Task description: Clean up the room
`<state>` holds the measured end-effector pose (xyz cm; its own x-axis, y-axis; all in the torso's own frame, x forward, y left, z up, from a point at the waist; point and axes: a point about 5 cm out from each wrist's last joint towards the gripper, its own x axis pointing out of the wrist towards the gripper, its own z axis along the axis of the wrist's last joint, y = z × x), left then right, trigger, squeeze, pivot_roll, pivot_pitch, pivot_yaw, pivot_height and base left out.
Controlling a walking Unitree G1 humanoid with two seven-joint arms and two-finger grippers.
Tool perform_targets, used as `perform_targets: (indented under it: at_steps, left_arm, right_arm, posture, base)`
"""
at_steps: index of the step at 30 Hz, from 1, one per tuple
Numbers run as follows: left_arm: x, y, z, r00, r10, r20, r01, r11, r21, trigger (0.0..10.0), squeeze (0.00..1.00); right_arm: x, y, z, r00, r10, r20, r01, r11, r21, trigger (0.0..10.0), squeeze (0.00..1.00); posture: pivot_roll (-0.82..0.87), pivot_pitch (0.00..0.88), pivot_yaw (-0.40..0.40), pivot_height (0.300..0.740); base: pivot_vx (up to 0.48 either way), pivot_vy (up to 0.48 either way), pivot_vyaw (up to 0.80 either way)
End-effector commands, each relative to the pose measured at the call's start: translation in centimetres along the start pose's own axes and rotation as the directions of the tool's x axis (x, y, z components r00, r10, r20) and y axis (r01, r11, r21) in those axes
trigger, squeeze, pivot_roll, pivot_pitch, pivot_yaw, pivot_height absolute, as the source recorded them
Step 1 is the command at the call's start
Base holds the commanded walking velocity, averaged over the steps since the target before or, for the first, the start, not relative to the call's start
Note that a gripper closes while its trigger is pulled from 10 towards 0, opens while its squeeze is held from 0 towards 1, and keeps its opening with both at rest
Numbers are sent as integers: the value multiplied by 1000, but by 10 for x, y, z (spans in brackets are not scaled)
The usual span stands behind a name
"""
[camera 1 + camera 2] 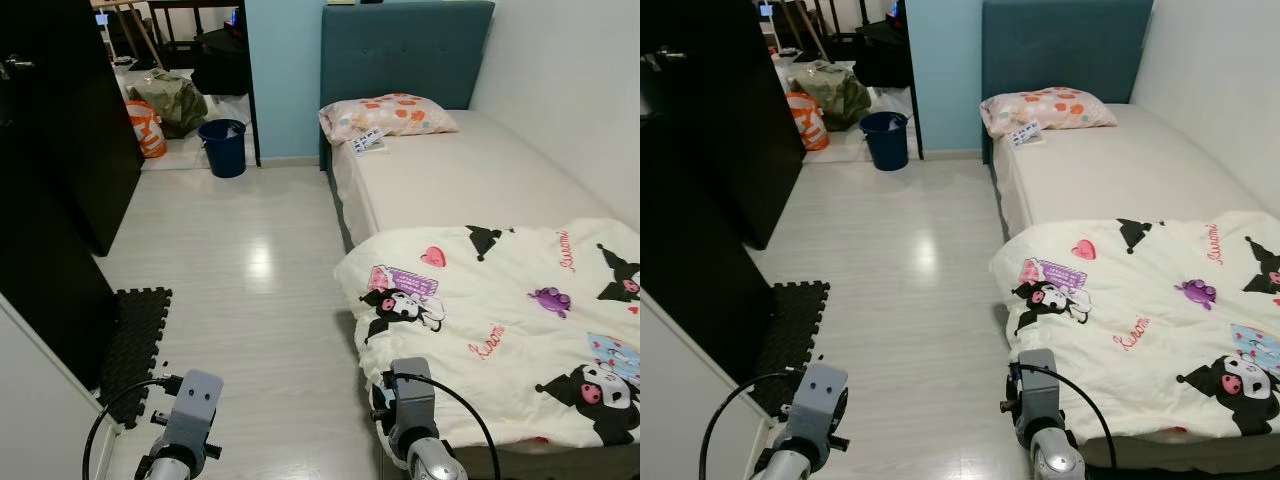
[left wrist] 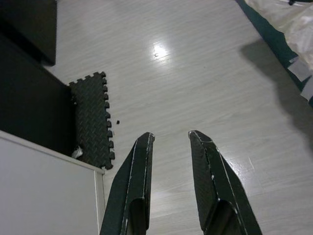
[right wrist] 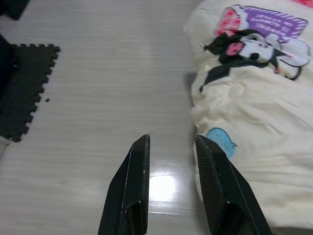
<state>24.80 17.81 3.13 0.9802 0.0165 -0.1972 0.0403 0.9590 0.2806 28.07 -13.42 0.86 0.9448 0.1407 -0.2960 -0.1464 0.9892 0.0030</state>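
From the head, both arms hang low over the pale floor, with the cream cartoon blanket draped on the bed at right. The left gripper has fingers apart above the floor near a black foam mat. The right gripper is likewise parted, just beside the blanket's hanging edge.

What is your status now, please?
Left gripper and right gripper open, empty, over floor. Blanket hangs off bed edge. Foam mat by wardrobe.
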Motion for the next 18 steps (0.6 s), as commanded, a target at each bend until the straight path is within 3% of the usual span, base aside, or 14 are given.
perform_targets:
  at_steps: [1,14,18]
  left_arm:
    - [-3,0,-5,1000,11,-22,-12,999,-31,10000,0]
    - [-5,-3,-6,999,47,-21,-49,987,-155,10000,0]
    - [-5,-5,-3,999,37,-6,-37,989,-145,10000,0]
  right_arm:
    - [-2,-1,-1,1000,12,5,-11,1000,-9,10000,0]
    - [1,13,4,994,111,18,-110,992,-61,10000,0]
    - [1,17,3,991,131,15,-129,987,-91,10000,0]
  posture:
    - [-7,113,12,740]
    - [-11,98,6,740]
    - [-4,103,2,740]
  base:
    - [0,0,0]
    - [0,0,0]
    - [0,0,800]
